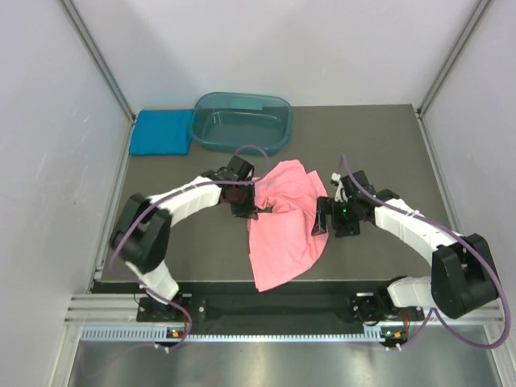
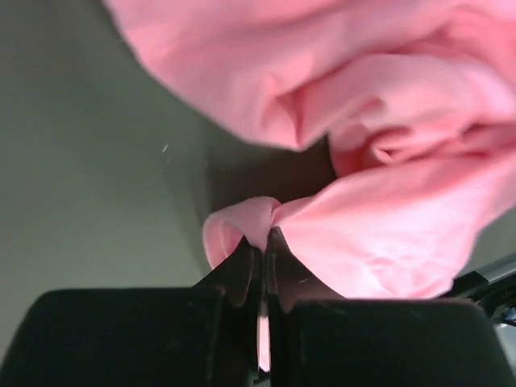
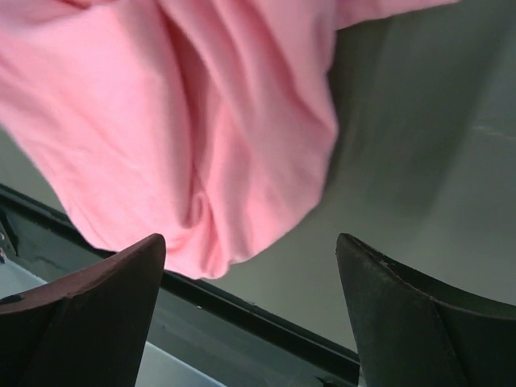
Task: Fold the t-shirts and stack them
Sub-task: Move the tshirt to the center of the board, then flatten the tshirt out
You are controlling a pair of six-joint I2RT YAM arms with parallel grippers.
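Pinching a small bunched fold of the salmon-pink cloth t-shirt (image 1: 284,222), the left gripper (image 2: 264,242) has its two black jaws pressed together on the fabric at the garment's left edge. A rounded lump of pink cloth bulges out just past the fingertips, and the rest of the shirt rises in loose folds above them.

The shirt lies crumpled and unfolded in the middle of the dark grey table (image 1: 379,145), between the two arms. Its lower corner reaches the table's near edge.

On the other side, the right gripper (image 1: 324,218) sits low beside the shirt's right edge with its jaws spread wide and nothing between them. Its wrist view shows pink cloth ahead of one finger and bare tabletop ahead of the other.

At the far left corner of the table rests the teal-blue cloth t-shirt (image 1: 161,131), folded into a flat rectangle. Just beside it, to the right, stands the dark teal see-through plastic tub (image 1: 242,121), oval and shallow, well apart from both grippers.
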